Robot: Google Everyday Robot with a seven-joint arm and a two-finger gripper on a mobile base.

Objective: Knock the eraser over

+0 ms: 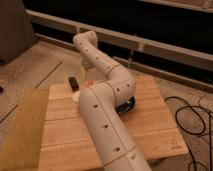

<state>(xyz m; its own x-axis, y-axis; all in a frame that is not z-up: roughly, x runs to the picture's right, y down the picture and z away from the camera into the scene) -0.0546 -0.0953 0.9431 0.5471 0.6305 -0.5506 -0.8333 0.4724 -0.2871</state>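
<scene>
Right now I see the eraser (73, 82) as a small black block near the far left corner of the wooden bench (150, 125), resting on the slats just inside the far edge. Whether it stands on end or lies flat I cannot tell from my view. Just in front of it, a pale cream-white object (76, 97) shows on the boards, partly hidden behind my arm (102, 107).

My gripper (83, 76) hangs down from the wrist beside the eraser, on its right and slightly farther from me, over the bench's far edge. It is clear of the eraser, but I cannot tell how it is set or whether it has hold of anything, since the arm's end segment blocks most of it.

My arm rises from the near edge of the bench, runs up across the middle, bends at a rounded elbow over the centre and then reaches back and left to a second joint above the eraser's corner. A round black bowl (125, 106) peeks out from under the elbow on its right side.

Beside the bench on the left lies a yellowish mat (22, 127), and black cables (192, 117) loop on the floor to the right.
</scene>
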